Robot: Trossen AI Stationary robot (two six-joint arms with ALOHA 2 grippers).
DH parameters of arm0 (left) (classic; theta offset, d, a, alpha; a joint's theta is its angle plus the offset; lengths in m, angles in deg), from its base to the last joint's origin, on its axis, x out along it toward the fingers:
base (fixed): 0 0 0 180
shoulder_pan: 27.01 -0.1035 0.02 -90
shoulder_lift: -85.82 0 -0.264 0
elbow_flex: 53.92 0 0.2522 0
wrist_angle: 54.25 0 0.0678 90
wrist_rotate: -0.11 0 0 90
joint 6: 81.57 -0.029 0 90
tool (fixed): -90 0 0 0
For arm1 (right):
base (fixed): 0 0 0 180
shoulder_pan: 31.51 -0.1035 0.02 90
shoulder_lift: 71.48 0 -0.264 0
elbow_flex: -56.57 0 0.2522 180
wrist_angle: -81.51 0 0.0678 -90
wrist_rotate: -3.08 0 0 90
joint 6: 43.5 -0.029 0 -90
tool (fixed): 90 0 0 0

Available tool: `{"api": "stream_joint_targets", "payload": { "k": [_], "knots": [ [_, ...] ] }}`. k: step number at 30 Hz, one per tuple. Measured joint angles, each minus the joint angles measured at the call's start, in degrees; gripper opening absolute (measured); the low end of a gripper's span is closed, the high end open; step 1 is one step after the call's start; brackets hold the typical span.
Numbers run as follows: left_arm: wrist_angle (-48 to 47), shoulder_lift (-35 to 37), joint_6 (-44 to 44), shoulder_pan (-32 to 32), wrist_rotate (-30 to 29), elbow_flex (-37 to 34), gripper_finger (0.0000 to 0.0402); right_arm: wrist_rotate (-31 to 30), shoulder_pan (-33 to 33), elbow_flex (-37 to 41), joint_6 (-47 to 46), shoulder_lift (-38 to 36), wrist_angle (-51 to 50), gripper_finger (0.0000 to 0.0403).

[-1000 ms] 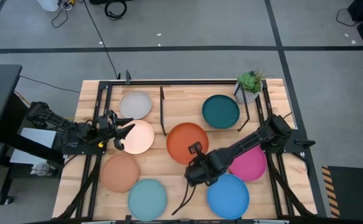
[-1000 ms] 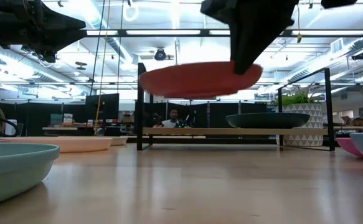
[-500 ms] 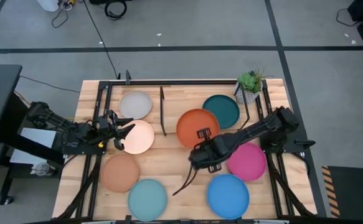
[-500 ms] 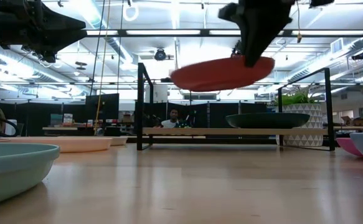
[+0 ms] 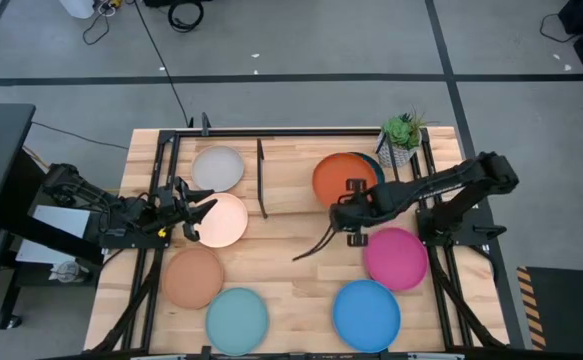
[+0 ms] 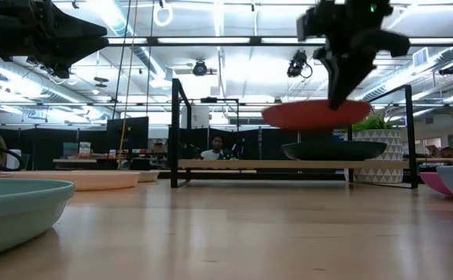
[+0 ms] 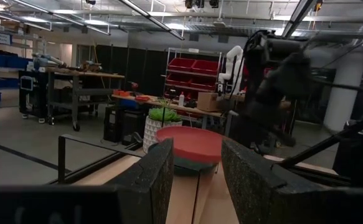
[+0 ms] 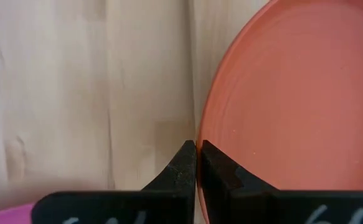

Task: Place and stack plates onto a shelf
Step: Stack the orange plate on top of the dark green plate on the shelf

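Note:
My right gripper [image 5: 352, 192] is shut on the orange plate [image 5: 341, 177] and holds it over the dark teal plate [image 5: 377, 165], which rests on the light-wood shelf [image 5: 289, 178]. In the low view the orange plate [image 6: 315, 114] hangs a little above the teal plate [image 6: 333, 149]. My left gripper [image 5: 193, 205] is open and empty above the left edge of the pale peach plate [image 5: 223, 221]. The grey-white [image 5: 217, 167], tan [image 5: 193, 277], light blue [image 5: 237, 318], bright blue [image 5: 366, 313] and magenta [image 5: 396, 258] plates lie flat on the table. My right gripper pinches the orange plate's rim [image 8: 201, 134] on its near side, one finger over the plate's inside and one outside the rim. The fingers point down from above. The plate hangs about level, lifted clear above the teal plate.
A small potted plant [image 5: 401, 138] stands at the shelf's right end, close to the held plate. The shelf's black rod ends [image 5: 261, 180] rise at its left side. A person sits far behind the table in the low view [image 6: 216, 146].
My right gripper has carried the orange plate from the table's middle toward the far right, over the shelf, until it hangs above the dark teal plate. The plate has stayed about level and clear of everything.

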Motion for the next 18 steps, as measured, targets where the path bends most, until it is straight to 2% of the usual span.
{"api": "stream_joint_targets", "payload": {
  "k": [7, 18],
  "knots": [
    [0.0, 0.0, 0.0, 0.0, 0.0, 0.0, 0.0142, 0.3, 4.8, 4.9, 0.6, -2.2, 2.3, 0.0016],
    [-0.1, 0.0, 0.0, 0.0, 0.0, 0.0, 0.0142, 2.8, 8.6, 10.1, 2.3, -2.3, 7.2, 0.002]
  ]
}}
